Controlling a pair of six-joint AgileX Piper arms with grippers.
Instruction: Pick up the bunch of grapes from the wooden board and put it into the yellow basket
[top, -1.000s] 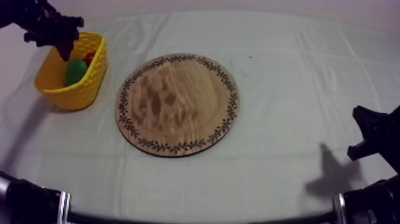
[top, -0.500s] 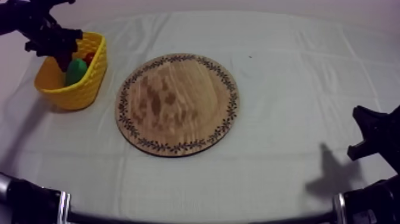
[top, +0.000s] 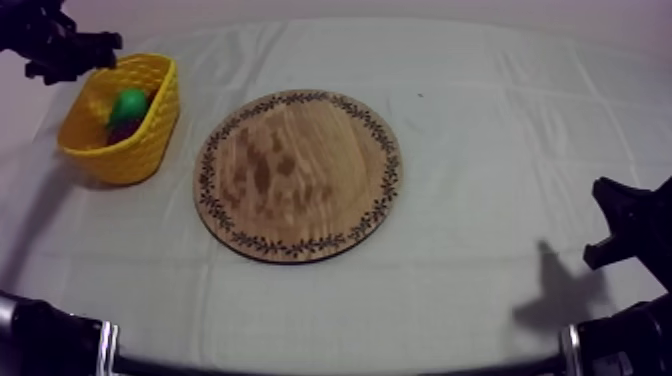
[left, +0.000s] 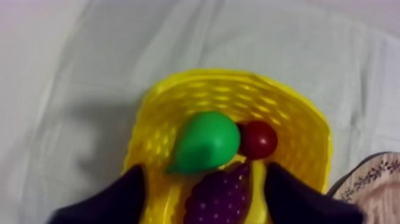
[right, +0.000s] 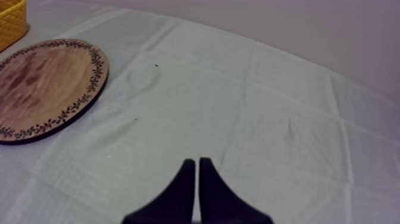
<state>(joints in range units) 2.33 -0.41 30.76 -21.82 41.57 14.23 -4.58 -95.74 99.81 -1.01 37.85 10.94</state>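
- Left tool (top: 70, 55): over the last second it has shifted sideways above the yellow basket (top: 140, 150) and now hovers at the far rim, fingers spread and holding nothing.
- Bunch of grapes (left: 219, 196): lying inside the basket, just beside a green pear (left: 205, 143) and a small red fruit (left: 258, 140). The placement appears complete.
- Wooden board (top: 298, 175): bare.
- The left wrist view shows the grapes plainly, whereas the top view gives only a dark patch by the pear.
- Right tool (right: 196, 173): clenched on nothing, low over the table (right: 286, 119).
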